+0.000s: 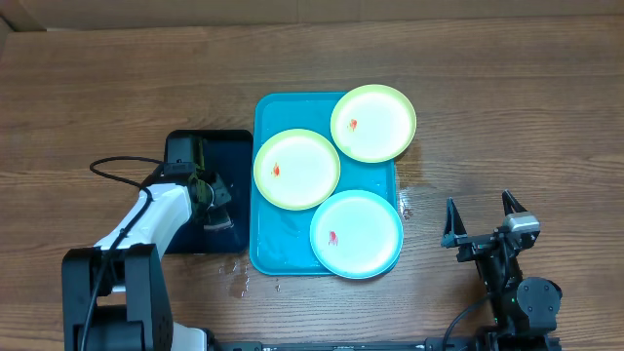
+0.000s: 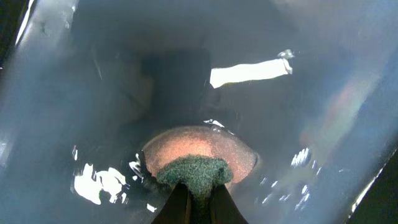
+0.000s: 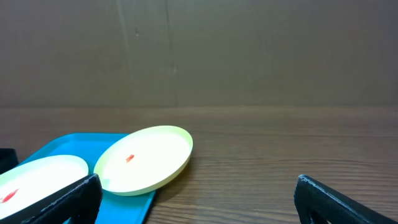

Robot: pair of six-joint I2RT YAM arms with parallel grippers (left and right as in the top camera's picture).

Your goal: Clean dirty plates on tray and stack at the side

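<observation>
Three plates lie on the turquoise tray (image 1: 265, 249): a green-rimmed plate (image 1: 296, 169) at the left, a green-rimmed plate (image 1: 373, 122) overhanging the far right corner, and a blue-rimmed plate (image 1: 356, 234) at the near right. Each has a small red smear. My left gripper (image 1: 216, 200) is over the black tray (image 1: 208, 146), shut on a green and orange sponge (image 2: 198, 163) pressed into its wet bottom. My right gripper (image 1: 481, 222) is open and empty above the bare table, right of the tray. In the right wrist view the far green plate (image 3: 146, 160) and the tray (image 3: 68, 146) show.
The black tray (image 2: 93, 81) holds water with bright reflections. Water drops lie on the wooden table (image 1: 234, 273) near the turquoise tray's front left corner and beside its right edge (image 1: 407, 207). A black cable (image 1: 112, 171) loops left of the left arm.
</observation>
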